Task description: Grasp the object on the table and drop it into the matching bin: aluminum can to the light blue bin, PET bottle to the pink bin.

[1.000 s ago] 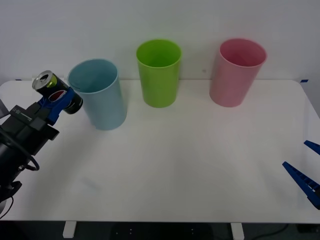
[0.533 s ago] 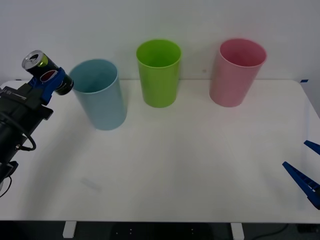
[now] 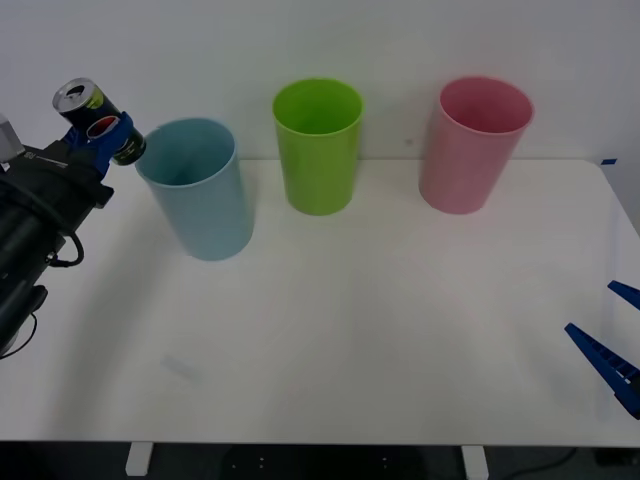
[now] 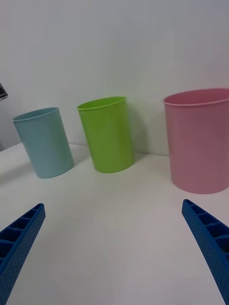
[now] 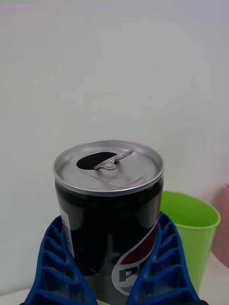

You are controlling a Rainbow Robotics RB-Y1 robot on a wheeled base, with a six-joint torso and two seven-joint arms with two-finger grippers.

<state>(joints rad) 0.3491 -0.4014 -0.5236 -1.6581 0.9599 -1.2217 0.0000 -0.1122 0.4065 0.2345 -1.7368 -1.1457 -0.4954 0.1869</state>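
Carry step: left gripper [image 3: 100, 135] clamped on aluminum can [image 3: 92, 114], beside light blue bin [image 3: 196, 190]; next, centring over rim, release; right gripper [image 3: 612, 345] parked, spread apart

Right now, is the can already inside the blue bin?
No. The left gripper holds the can in the air beside the blue bin's rim.

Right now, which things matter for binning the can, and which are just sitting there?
In the job: can, shut in the left gripper; blue bin, its target.
Just there: green bin; pink bin; right gripper, open and idle.
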